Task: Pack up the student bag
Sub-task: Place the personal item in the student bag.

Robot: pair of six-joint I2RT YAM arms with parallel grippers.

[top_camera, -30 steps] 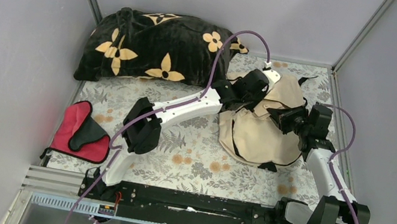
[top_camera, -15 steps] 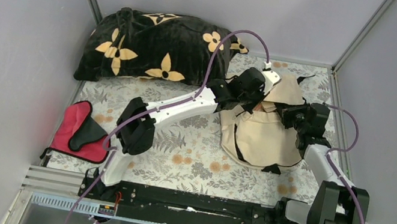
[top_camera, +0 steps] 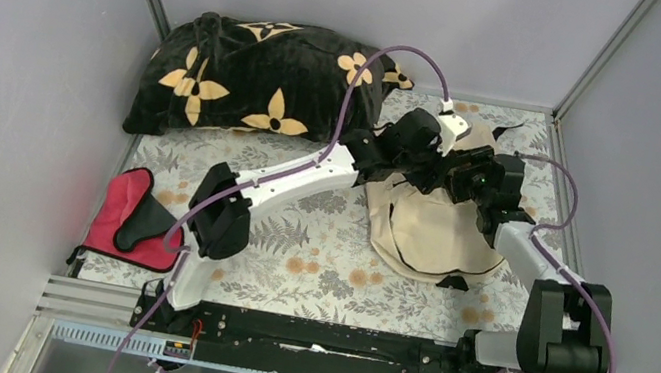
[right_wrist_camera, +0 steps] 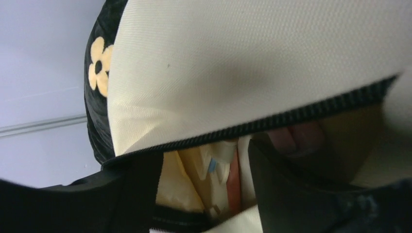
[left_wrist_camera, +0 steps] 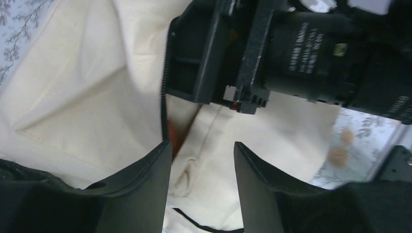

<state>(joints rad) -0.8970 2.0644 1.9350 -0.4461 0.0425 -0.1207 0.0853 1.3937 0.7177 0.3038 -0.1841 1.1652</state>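
- Now the student bag lies on the floral table cover at the far right, its far edge near the black flower-patterned pillow. A second ago its upper panel stood bunched and raised between the two arms; it now sags lower and flatter
- Arm position: the right arm has moved in slightly from the bag's right side, so both wrists now meet nose to nose over the opening
- Jaw state, left: the left gripper has its jaws well apart with nothing clamped. Cream fabric and a dark zip line show through the gap, with something reddish in the slit that cannot be identified
- Jaw state, right: the right gripper is likewise parted and holds nothing. The zip edge crosses just above its fingers, and the bag interior shows beyond
- Task meaning: both jaws appear to have just released the fabric, so the mouth is no longer held open. A fresh grip is probably needed before further loading or zipping. How full the bag is cannot be told
- Writing: small white print runs sideways on the black motor housing opposite the left wrist camera, too small to read reliably. A blue-and-white tag sits inside the opening with no legible text. No brand shows on the bag
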